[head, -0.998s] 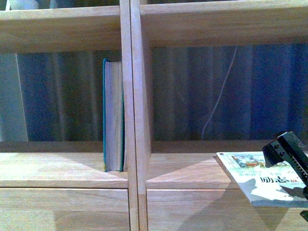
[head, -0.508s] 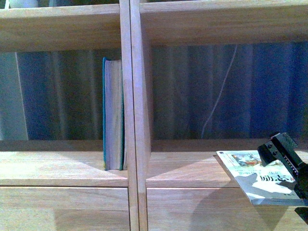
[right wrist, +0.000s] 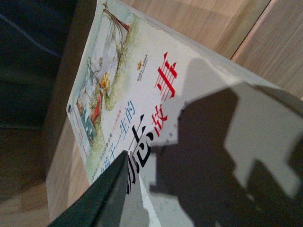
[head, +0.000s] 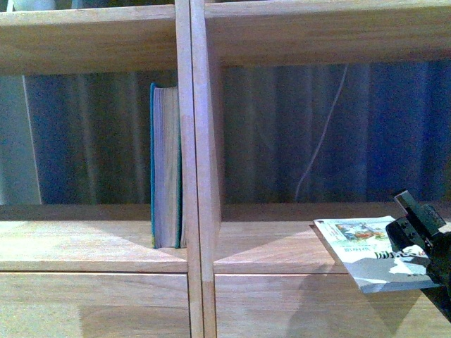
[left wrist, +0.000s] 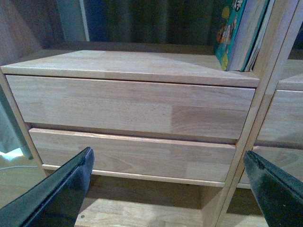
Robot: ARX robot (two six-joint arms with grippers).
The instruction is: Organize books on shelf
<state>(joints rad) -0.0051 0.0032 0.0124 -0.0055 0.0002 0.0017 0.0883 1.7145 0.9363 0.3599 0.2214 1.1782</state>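
Right tool (head: 417, 241) gripping flat paperback (head: 361, 248), long axis into shelf (head: 275, 248), teal book (head: 165, 169) upright

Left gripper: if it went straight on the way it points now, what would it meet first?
Most likely the lower drawer front of the shelf, facing the open left gripper; depth is unclear.

The right gripper (head: 417, 236) is rising slightly while the paperback (head: 359, 248) is moving up with it.
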